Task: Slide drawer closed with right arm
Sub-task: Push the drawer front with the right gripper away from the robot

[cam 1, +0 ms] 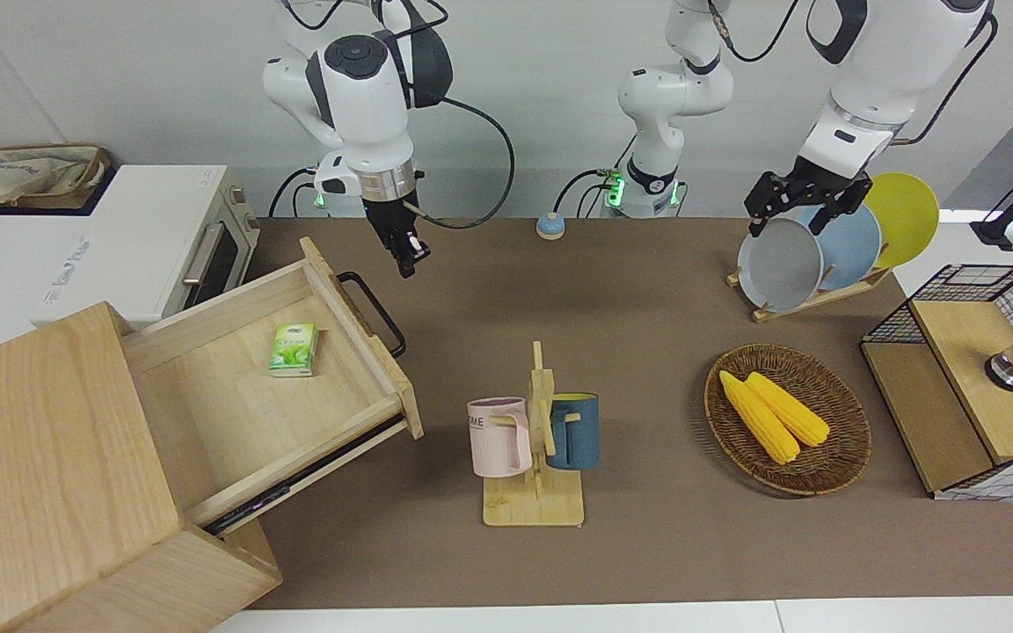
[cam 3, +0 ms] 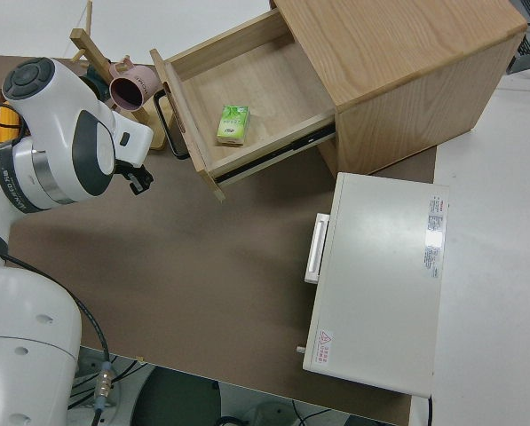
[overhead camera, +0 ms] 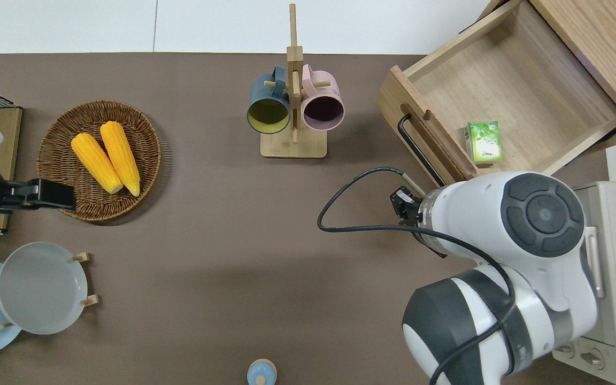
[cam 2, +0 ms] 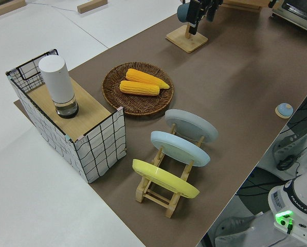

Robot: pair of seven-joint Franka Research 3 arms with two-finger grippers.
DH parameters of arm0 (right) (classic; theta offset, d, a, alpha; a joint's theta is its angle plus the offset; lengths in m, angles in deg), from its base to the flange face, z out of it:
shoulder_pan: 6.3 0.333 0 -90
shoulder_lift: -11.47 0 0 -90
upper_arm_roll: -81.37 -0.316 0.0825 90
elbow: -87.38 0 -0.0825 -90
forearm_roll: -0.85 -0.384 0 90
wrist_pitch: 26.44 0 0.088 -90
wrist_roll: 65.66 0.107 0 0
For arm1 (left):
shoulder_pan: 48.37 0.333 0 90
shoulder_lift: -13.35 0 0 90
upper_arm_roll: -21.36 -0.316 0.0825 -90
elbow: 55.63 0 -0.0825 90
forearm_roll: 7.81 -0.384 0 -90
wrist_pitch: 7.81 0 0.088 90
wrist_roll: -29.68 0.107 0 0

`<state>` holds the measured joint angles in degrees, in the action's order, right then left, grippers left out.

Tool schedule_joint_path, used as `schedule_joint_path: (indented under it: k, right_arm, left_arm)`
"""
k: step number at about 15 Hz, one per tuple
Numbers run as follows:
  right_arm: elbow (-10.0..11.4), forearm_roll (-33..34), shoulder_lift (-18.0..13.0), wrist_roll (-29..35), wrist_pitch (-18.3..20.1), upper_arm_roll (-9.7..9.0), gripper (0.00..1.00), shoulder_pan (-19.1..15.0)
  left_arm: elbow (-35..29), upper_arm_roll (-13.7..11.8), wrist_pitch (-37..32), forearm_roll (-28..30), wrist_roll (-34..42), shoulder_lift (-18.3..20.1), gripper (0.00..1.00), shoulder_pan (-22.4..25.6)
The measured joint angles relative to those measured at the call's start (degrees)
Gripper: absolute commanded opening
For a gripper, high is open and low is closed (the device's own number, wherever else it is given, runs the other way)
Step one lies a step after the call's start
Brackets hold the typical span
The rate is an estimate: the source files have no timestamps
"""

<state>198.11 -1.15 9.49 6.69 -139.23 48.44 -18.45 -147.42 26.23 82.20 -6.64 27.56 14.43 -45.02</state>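
One drawer [cam 1: 295, 369] stands pulled far out of the pale cabinet [cam 1: 40, 466] at the right arm's end of the table, its black loop handle [cam 1: 373, 312] at about 2 o'clock on the panel in the front view. One green packet [cam 1: 295, 349] lies inside. The right gripper [cam 1: 407, 255] hangs over bare brown mat just clear of the handle; its fingers are closed. One mug rack [cam 1: 535, 440] with two mugs stands nearby, open mat between. The left arm is parked
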Motion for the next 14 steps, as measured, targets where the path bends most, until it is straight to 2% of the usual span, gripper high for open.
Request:
schedule_joint_path:
  k: [8,14]
  right_arm:
    - [0.48,6.12,3.85,5.12,-2.91,-0.32,0.000,1.19]
    - [0.06,10.68,5.75,6.24,-4.03,-0.21,0.000,1.20]
  left_arm:
    - [0.00,0.00,0.00,0.00,0.00,0.00,1.00,0.00]
    - [0.00,-0.01,0.00,0.00,0.00,0.00,1.00,0.00]
